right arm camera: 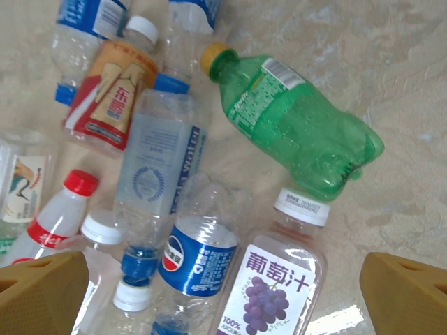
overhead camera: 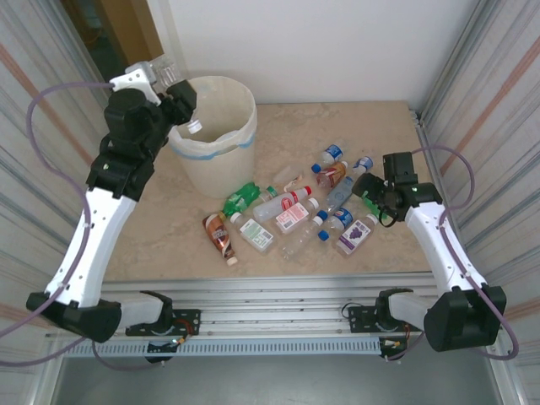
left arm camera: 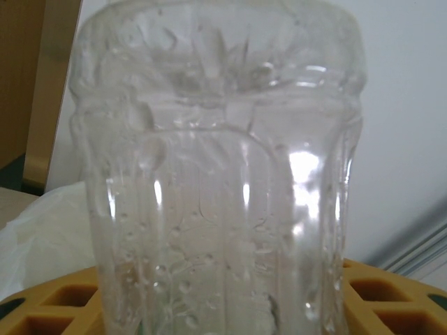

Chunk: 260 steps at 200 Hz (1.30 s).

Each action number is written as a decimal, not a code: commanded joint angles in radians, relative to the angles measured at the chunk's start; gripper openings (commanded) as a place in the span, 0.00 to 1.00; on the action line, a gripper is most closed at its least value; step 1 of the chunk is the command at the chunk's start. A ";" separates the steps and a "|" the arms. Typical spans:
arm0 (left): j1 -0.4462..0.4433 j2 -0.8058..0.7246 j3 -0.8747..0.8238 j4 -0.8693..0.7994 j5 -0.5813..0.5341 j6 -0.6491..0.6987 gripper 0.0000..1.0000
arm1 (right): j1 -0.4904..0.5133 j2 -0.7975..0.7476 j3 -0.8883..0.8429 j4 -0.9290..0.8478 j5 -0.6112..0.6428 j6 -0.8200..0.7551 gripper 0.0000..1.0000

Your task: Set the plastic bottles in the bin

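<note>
Nearest you, the plastic bottles [overhead camera: 291,215] lie scattered on the worktop [overhead camera: 169,245], right of centre. Your right tool [right arm camera: 223,286] hangs over their right end, fingers spread wide and empty, with a green bottle [right arm camera: 300,125] and a grape-juice bottle [right arm camera: 269,293] beneath it. Farther back on the left stands the bin [overhead camera: 215,164]. Your left tool [overhead camera: 177,93] is clenched on a clear bottle [left arm camera: 216,181] above its left rim.

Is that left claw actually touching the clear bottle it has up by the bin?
Touching. The left wrist view shows the clear bottle wedged between the yellow pads of the left gripper, with no gap on either side.
</note>
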 commanded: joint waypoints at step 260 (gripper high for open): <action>0.032 0.454 0.342 -0.039 -0.119 0.276 0.46 | 0.005 -0.040 0.104 -0.051 0.029 -0.029 0.98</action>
